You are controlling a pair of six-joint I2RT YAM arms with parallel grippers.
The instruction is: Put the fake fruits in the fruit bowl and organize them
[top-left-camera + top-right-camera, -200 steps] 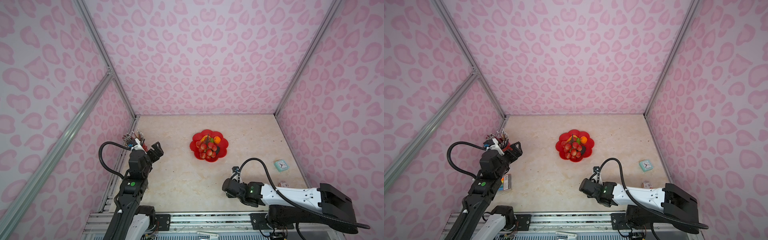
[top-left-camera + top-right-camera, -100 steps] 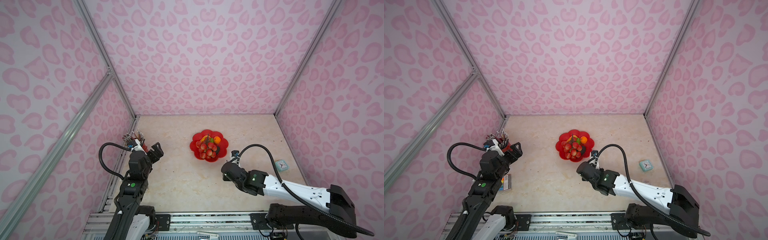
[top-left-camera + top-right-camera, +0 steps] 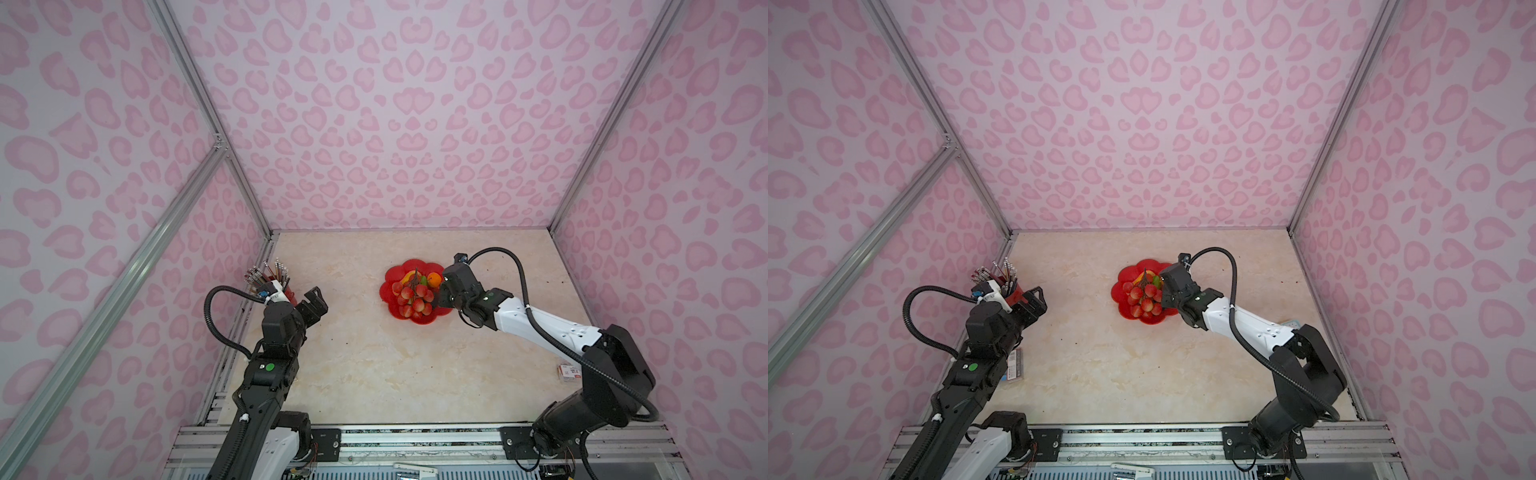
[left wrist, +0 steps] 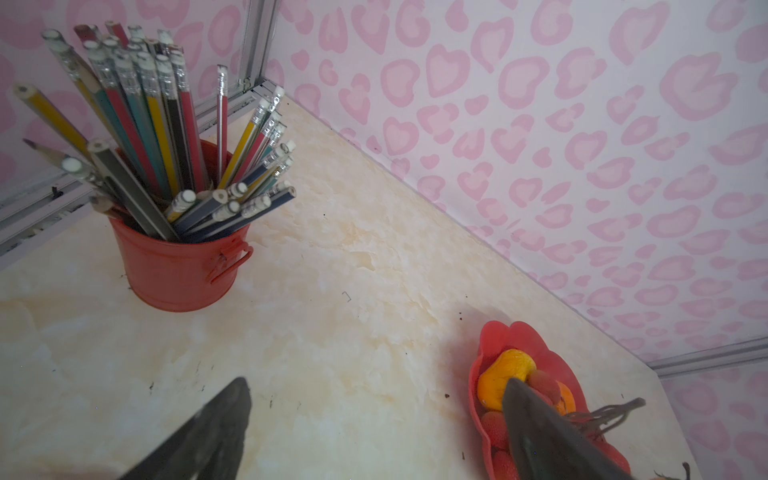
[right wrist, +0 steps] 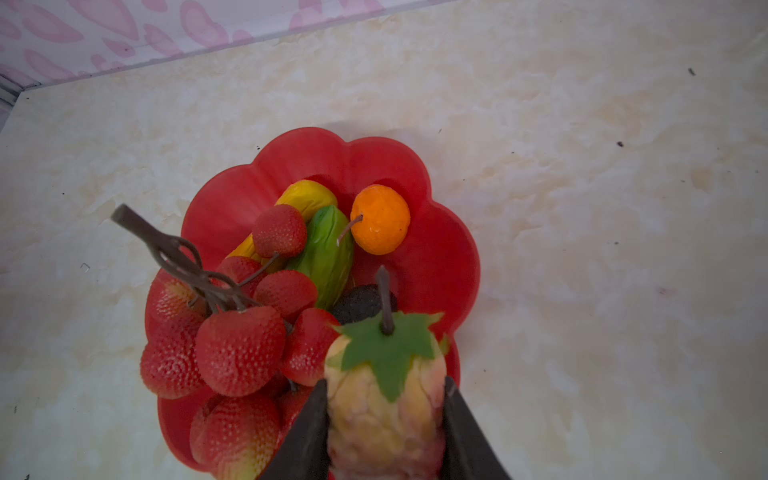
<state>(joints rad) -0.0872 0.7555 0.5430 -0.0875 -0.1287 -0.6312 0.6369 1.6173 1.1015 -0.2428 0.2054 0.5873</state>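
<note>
The red scalloped fruit bowl [image 5: 316, 153] holds a red berry cluster [image 5: 239, 349] on brown stems, a small orange [image 5: 380, 219], a green oblong [image 5: 328, 253], a yellow gourd [image 5: 307, 195] and a dark avocado [image 5: 359, 303]. My right gripper [image 5: 385, 382] is shut on a pale strawberry [image 5: 384, 415] with a green leaf cap, held over the bowl's edge beside the cluster. In both top views the right gripper [image 3: 440, 295] [image 3: 1165, 293] sits at the right side of the bowl [image 3: 392, 278] [image 3: 1127, 276]. My left gripper [image 4: 376, 380] [image 3: 316, 301] hangs open and empty, well left of the bowl.
A red pencil cup [image 4: 174, 270] [image 3: 1013, 293] full of pencils stands by the left wall, just behind the left gripper. A highlighter pack [image 3: 1016, 365] lies beside the left arm. A small card [image 3: 569, 372] lies near the right wall. Pink walls enclose the table.
The right arm has swung from the table's front edge up to the bowl, carrying the strawberry. The left arm has stayed still.
</note>
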